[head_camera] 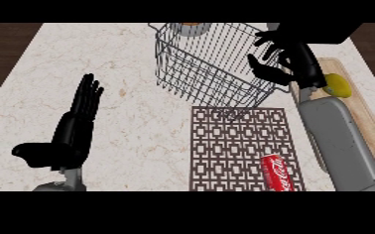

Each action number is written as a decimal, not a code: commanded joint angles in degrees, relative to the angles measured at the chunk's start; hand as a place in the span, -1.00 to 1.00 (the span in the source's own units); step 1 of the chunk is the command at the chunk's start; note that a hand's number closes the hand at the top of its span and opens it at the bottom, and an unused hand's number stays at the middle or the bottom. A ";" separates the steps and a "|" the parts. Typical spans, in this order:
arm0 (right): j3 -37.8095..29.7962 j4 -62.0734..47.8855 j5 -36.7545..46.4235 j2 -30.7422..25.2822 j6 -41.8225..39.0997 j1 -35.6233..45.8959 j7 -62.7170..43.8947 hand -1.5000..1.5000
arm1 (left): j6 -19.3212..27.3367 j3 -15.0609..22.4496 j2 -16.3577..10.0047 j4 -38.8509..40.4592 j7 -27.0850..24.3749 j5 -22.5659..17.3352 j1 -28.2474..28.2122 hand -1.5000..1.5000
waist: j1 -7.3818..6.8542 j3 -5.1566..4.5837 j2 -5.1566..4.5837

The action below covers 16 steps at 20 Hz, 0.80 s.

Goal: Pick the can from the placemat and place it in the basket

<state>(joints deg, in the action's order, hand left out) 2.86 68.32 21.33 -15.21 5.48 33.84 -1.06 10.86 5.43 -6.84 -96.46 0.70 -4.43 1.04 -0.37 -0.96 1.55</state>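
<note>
A red can (278,173) lies on its side at the near right corner of the brown patterned placemat (230,144). Just beyond the placemat stands the wire basket (209,62). My right hand (287,59) hovers at the basket's right rim, well beyond the can, with its fingers spread and nothing in them. At the left of the counter my left hand (79,114) rests open with its fingers straight up, far from both the can and the basket.
A wooden board (359,114) lies along the right edge with a yellow fruit (338,85) on it. An orange-topped object (192,26) shows behind the basket. Bare marble counter (139,124) stretches between the left hand and the placemat.
</note>
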 commanded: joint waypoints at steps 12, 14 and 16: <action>-10.32 -5.25 -5.00 3.81 8.32 2.53 9.11 -1.00 | 0.56 1.46 1.48 -3.74 1.29 1.79 -3.19 0.00 | -0.30 0.99 -1.59; -12.03 -4.11 -6.31 1.99 7.59 -0.53 11.66 -1.00 | -1.63 -2.27 0.22 0.43 -2.15 -0.68 -2.30 0.00 | 0.05 0.97 -1.63; -12.16 -2.47 -6.02 1.00 7.12 -0.85 7.64 -1.00 | 0.12 -1.39 1.46 0.78 0.71 0.91 1.61 0.00 | 0.35 0.96 -1.55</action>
<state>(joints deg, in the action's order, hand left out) -7.04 66.11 15.48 -12.67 11.29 34.48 6.68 10.97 5.05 -5.49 -96.37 0.62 -3.36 0.61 -0.19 -0.27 0.50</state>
